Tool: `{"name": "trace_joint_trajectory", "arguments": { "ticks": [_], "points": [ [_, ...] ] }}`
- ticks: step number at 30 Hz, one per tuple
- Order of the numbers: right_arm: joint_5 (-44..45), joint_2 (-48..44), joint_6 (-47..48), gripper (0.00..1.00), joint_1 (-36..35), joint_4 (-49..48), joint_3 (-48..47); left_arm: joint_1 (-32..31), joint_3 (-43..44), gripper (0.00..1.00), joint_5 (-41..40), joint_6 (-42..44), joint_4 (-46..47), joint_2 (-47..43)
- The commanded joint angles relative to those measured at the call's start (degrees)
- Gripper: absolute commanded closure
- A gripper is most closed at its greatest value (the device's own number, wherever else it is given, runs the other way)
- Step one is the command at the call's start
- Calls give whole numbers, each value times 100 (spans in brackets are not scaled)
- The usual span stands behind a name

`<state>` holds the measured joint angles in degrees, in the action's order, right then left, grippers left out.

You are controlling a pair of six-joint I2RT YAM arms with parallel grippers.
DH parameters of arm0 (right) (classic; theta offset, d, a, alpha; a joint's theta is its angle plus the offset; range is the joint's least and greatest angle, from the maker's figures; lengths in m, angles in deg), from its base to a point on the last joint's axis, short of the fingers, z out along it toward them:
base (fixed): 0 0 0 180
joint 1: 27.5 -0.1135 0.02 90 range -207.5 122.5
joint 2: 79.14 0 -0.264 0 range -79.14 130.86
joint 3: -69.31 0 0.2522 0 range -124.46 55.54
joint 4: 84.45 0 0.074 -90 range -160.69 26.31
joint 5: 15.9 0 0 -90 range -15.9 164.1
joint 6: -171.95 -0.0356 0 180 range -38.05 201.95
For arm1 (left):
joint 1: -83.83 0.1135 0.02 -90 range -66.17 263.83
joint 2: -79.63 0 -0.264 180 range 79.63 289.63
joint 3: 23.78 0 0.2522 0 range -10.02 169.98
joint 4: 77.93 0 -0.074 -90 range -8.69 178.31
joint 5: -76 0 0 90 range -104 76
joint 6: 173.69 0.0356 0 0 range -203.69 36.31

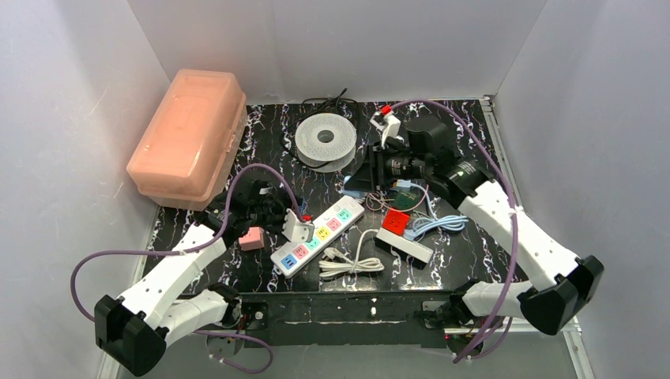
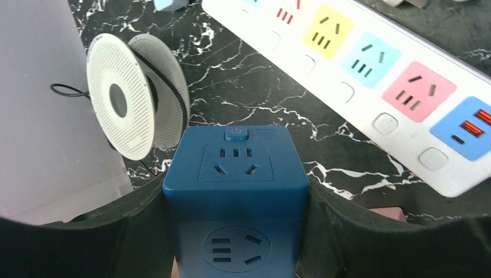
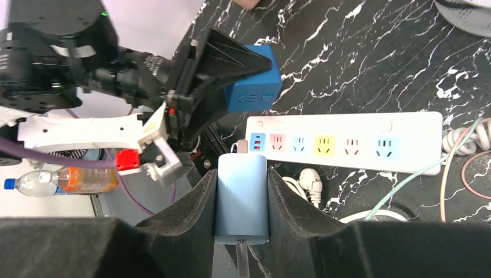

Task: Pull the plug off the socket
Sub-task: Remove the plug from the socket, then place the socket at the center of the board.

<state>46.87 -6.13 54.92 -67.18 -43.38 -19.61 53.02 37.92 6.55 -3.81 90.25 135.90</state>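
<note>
Separated plug [image 3: 241, 202] and socket [image 2: 235, 162]; pull judged complete.
Left tool [image 2: 235, 202] pinches socket; right tool [image 3: 241, 182] pinches plug.

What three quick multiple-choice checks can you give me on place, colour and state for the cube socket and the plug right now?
1. Where is the blue cube socket?
A: on the white strip. B: in the pink box. C: held in the left claw.
2. What colour is the plug in the right claw?
A: light blue. B: red. C: yellow.
3. The plug and the blue cube socket are:
A: joined. B: apart. C: both lying on the table.
Answers: C, the left wrist view shows it clamped on both sides; A, the right wrist view shows its pale blue body; B, the right wrist view shows a clear gap between them.
</note>
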Motion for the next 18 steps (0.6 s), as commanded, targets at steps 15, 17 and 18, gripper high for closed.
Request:
{"name": "trace_joint_trajectory", "arguments": {
  "ticks": [15, 17, 18],
  "points": [
    [-568, -101, 321, 99, 1716, 763, -1582, 589, -381, 100, -1360, -414, -105, 1170],
    [-567, 124, 235, 99, 2040, 759, -1984, 790, -307, 100, -1468, -682, -390, 1463],
    [-604, 259, 181, 99, 2187, 744, -2187, 871, -273, 100, -1504, -710, -528, 1599]
  ]
}}
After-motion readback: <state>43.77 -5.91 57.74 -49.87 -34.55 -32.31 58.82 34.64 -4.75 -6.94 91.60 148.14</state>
